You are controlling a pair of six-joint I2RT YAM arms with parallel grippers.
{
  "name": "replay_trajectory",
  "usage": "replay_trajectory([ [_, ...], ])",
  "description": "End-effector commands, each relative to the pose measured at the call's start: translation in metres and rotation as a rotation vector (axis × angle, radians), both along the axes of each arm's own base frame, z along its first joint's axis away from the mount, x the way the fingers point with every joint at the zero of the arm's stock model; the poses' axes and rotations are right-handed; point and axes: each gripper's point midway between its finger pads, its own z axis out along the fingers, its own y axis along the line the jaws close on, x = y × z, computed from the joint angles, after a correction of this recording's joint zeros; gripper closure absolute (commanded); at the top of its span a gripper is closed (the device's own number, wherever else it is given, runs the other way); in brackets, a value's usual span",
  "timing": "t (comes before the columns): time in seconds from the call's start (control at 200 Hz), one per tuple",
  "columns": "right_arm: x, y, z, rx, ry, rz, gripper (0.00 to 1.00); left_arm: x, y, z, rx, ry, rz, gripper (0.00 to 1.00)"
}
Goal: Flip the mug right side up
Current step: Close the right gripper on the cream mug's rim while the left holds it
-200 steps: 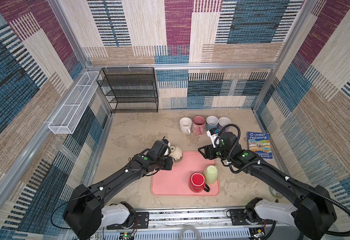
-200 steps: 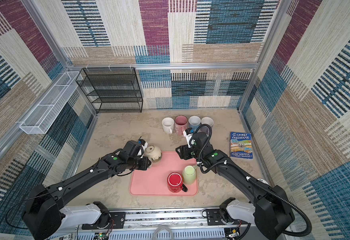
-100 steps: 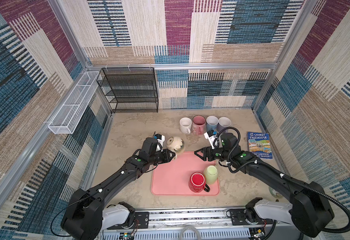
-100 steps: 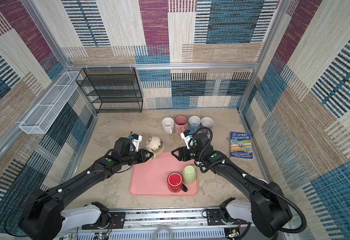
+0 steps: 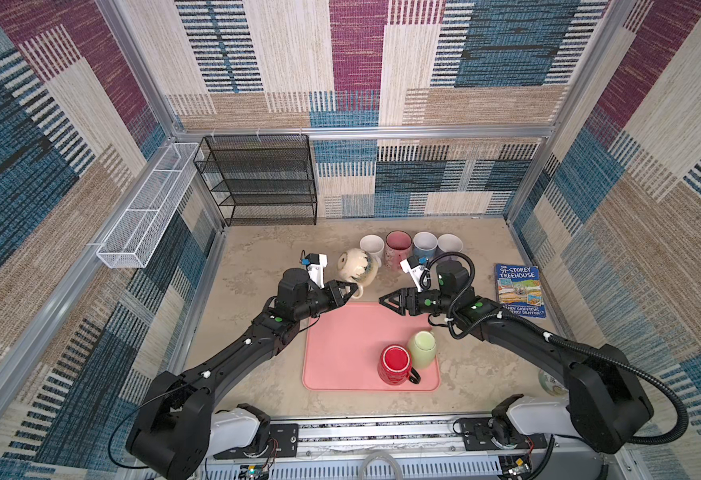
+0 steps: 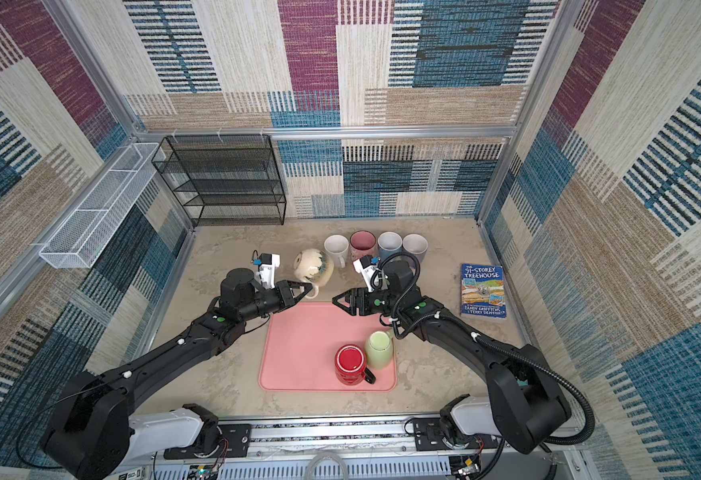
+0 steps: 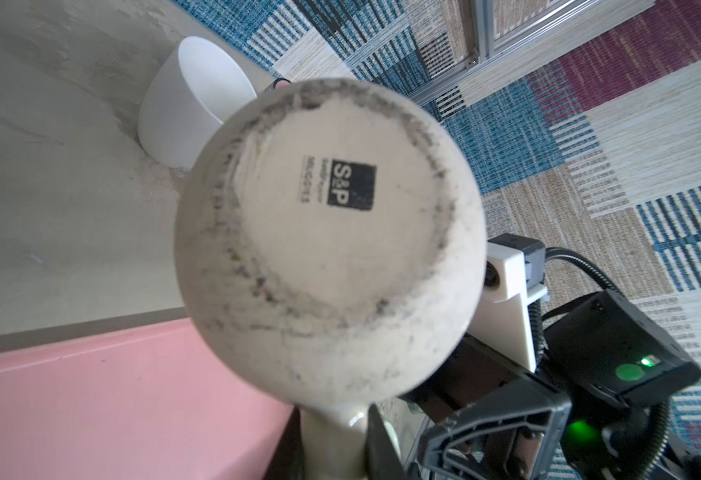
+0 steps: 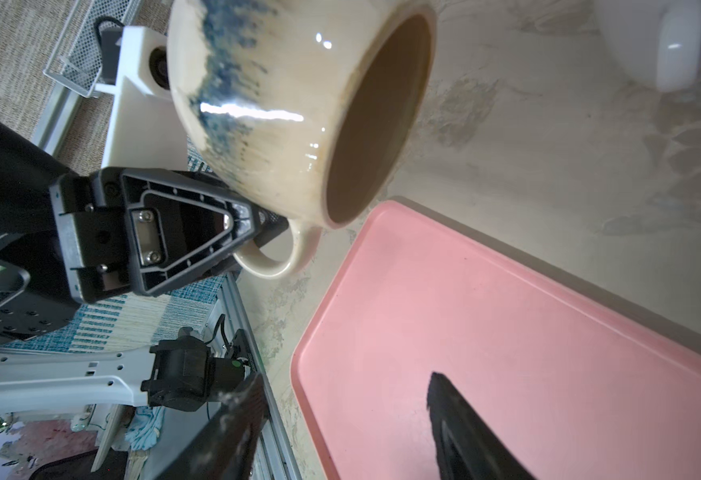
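Tabletop [image 5: 257,257]: mug [image 5: 355,266] (sideways) in end effector [image 5: 348,289]

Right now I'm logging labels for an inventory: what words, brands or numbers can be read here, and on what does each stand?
"THE 91-STOREY TREEHOUSE": cover of the book.
"ANDY GRIFFITHS" and "TERRY DENTON": foot of the same cover.
"S&P": black square on the base of the cream mug.
Small print beside that square: too blurred to read.
Markings on the pink mug: too small to read.

Cream blue-speckled mug [image 5: 357,267]; airborne, sideways
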Motion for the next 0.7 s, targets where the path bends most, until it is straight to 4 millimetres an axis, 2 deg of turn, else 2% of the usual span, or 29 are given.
replay_trajectory([
  [0.0, 0.006, 0.011, 0.027, 0.100, -0.040, 0.023, 0.35, 0.008, -0.010, 0.055, -0.142, -0.164, -0.031, 1.00],
  [0.2, 0.016, 0.019, 0.041, 0.171, -0.047, 0.018, 0.35, 0.011, -0.013, 0.068, -0.183, -0.178, -0.033, 1.00],
  [0.22, 0.017, 0.019, 0.042, 0.178, -0.047, 0.017, 0.35, 0.011, -0.013, 0.077, -0.200, -0.213, -0.035, 1.00],
  [0.331, 0.022, 0.022, 0.052, 0.226, -0.057, 0.009, 0.35, 0.011, -0.014, 0.084, -0.210, -0.229, -0.040, 1.00],
  [0.691, 0.031, 0.032, 0.078, 0.357, -0.062, 0.037, 0.36, 0.012, -0.016, 0.090, -0.241, -0.241, -0.052, 1.00],
])
